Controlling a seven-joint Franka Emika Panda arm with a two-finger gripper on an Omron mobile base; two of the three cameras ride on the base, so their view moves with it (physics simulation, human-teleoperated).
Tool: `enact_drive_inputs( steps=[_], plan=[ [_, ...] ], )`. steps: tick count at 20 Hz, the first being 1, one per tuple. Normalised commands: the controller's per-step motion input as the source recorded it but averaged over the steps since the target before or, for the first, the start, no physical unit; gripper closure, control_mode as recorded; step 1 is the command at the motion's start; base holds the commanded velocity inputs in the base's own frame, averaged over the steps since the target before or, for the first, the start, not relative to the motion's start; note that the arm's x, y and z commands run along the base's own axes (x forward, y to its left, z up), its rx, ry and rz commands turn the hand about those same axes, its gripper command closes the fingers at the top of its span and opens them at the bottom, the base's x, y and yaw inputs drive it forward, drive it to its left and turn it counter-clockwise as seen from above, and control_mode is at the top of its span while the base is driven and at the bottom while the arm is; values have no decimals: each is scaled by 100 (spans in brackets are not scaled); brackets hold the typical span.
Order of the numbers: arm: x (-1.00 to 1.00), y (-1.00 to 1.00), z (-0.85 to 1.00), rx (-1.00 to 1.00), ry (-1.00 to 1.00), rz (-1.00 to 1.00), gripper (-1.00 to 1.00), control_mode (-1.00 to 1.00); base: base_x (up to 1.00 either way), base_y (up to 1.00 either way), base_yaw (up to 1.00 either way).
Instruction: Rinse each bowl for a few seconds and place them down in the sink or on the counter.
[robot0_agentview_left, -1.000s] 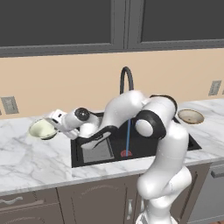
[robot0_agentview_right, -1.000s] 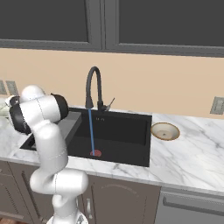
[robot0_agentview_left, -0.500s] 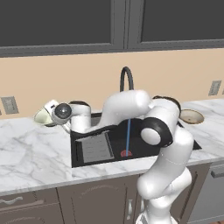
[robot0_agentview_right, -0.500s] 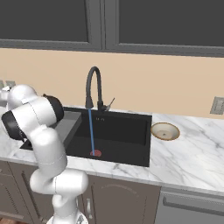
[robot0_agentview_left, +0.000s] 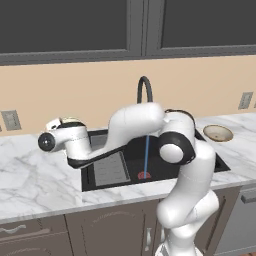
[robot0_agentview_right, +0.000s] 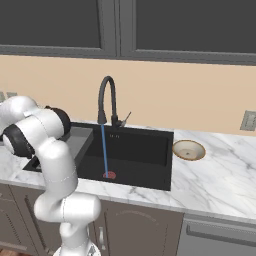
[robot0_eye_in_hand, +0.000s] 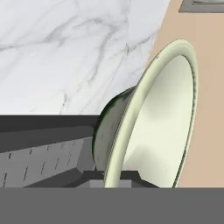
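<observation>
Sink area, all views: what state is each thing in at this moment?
Faucet: running, blue stream falling to the red drain.
Cream-green bowl: held on edge, clear of the counter.
Beige bowl: upright on the counter, right of the sink.
Gripper: shut on the cream-green bowl.

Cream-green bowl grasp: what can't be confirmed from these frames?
- Finger contact on the cream-green bowl: hand view, fingertips lost behind the bowl at the bottom edge.
- The bowl's body: left base view, only its rim peeks over the hand.
- Gripper: right base view, cut off at the left edge.
</observation>
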Motion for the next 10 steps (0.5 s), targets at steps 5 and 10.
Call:
enact_drive_inputs(
  steps=[5, 10],
  plan=[
    [-21, 0, 11, 0, -9, -37, 100, -100, 0, 0, 0],
    [-27, -21, 28, 1, -9, -27, 100, -100, 0, 0, 0]
  ],
)
